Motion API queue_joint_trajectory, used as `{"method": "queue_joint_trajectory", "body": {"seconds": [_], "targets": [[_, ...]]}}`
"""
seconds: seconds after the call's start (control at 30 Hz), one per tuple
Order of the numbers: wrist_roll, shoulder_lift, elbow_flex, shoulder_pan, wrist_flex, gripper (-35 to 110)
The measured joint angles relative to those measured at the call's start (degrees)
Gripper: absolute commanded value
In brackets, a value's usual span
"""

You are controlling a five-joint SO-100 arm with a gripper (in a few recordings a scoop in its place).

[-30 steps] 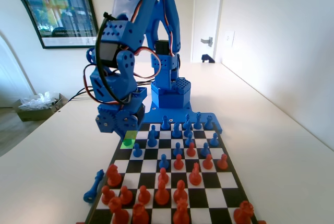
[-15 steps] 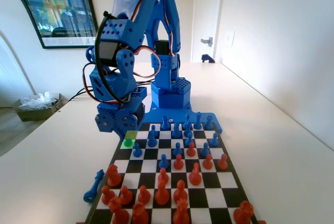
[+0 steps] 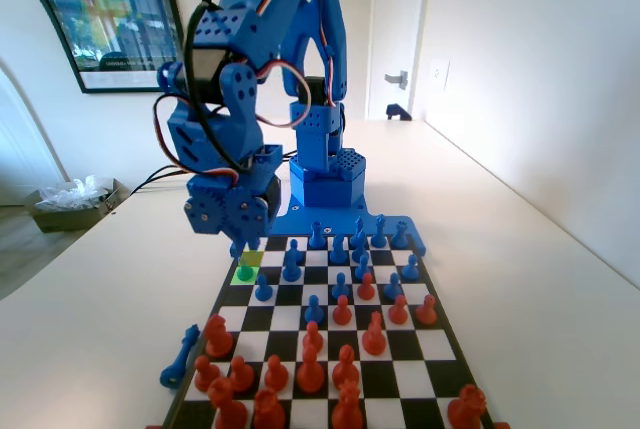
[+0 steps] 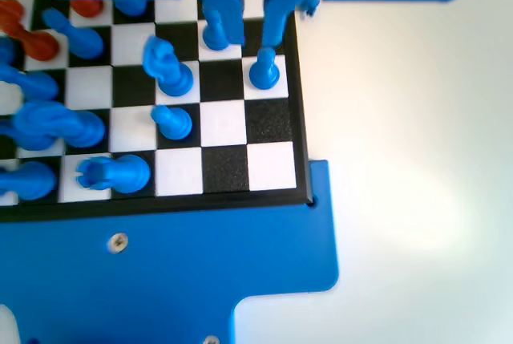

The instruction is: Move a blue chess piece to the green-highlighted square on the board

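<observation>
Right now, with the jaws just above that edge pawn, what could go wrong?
1. Nearly shut jaws hang close over the blue pawn on the green square; a sideways swing could topple it.
2. It stands in the edge column; a knock may send it off the board.
3. Another blue piece sits right beside one jaw.

Gripper [image 4: 254, 35]: above the board [image 4: 268, 123], over its edge column at the right of the wrist view; jaws nearly shut.
Blue chess piece [image 4: 264, 71]: on the board just below the jaw tips, touching neither.
Green-highlighted square [image 3: 247, 267]: directly under the gripper [image 3: 244, 247] in the fixed view, in the left edge column; the pawn [image 3: 245, 271] stands on it.
Neighbouring pawn [image 4: 172, 121]: left of the gripper and nearer the arm's base in the wrist view.
Fallen piece [image 3: 181, 356]: off the board on the table [image 3: 90, 299], left of it, well in front of the gripper in the fixed view.
</observation>
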Motion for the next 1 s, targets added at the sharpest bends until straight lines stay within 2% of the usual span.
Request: {"method": "queue_joint_trajectory", "body": {"seconds": [0.57, 1.0], "targets": [[2.5, 12.0, -6.0, -0.9, 10.5, 1], [2.0, 16.3, -6.0, 0.5, 9.9, 1]]}}
